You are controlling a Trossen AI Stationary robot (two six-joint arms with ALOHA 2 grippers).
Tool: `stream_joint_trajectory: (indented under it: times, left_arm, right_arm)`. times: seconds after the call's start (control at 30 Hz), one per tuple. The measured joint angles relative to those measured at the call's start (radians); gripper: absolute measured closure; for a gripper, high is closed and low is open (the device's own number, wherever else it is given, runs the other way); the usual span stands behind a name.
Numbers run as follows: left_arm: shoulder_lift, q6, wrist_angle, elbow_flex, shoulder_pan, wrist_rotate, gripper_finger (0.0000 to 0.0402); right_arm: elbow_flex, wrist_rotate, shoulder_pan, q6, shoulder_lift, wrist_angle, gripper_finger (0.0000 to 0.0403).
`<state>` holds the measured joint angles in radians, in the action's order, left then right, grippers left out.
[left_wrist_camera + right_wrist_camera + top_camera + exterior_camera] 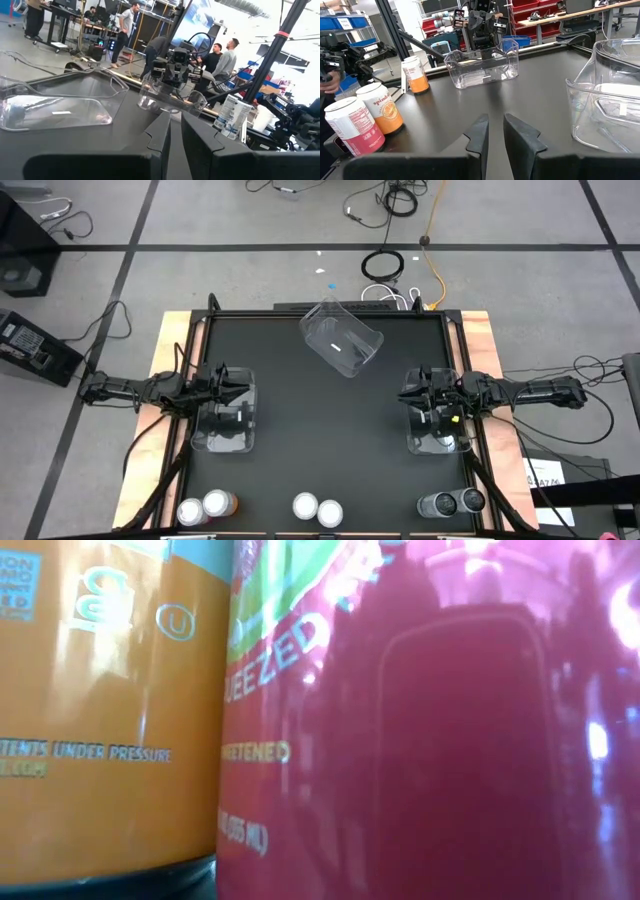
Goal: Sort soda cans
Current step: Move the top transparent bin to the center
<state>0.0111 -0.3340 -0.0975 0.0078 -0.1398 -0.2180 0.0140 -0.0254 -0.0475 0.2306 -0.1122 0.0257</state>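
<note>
In the high view, six soda cans stand upright along the table's near edge in three pairs. The left pair [205, 507] shows an orange side, the middle pair [318, 509] has white tops, and the right pair [453, 503] is dark grey. The low view is filled by an orange can [100, 720] beside a red can [420, 740]. My left gripper [238, 390] [175, 117] hovers shut over the left clear bin [222, 420]. My right gripper [405, 394] [496, 120] hovers shut by the right clear bin [440, 432]. Neither gripper touches anything.
A third clear bin [342, 338] stands upright, turned at an angle, at the table's far middle. The dark tabletop [330, 430] between the arms is bare. Wooden rails [160, 380] edge the table's sides. Cables lie on the floor beyond the far edge. People stand in the room behind [225, 55].
</note>
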Motion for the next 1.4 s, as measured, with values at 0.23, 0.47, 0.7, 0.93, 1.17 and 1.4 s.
stream_joint_trajectory:
  times: [0.23,0.47,0.7,0.93,1.17,1.4]
  left_arm:
    - [0.0,0.0,0.001,0.0,0.0,0.0,0.0344]
    - [0.0,0.0,0.001,0.001,0.0,-0.021,0.0344]
    - [0.0,0.001,0.001,0.001,0.0,-0.023,0.0344]
    - [0.0,0.026,0.001,0.001,0.0,-0.023,0.0287]
    - [0.0,-0.021,-0.03,0.001,0.0,-0.007,0.0231]
    - [0.0,-0.075,-0.077,0.065,0.0,-0.011,0.0228]
  right_arm:
    - [0.0,0.0,0.0,0.0,0.0,0.0,0.0353]
    - [0.0,0.0,0.0,0.0,0.0,0.0,0.0353]
    - [0.0,0.0,0.0,0.0,0.0,0.0,0.0353]
    - [0.0,0.0,0.0,0.0,0.0,0.0,0.0353]
    - [0.0,0.0,0.0,0.0,0.0,0.0,0.0353]
    - [0.0,0.0,0.0,0.0,0.0,0.0,0.0353]
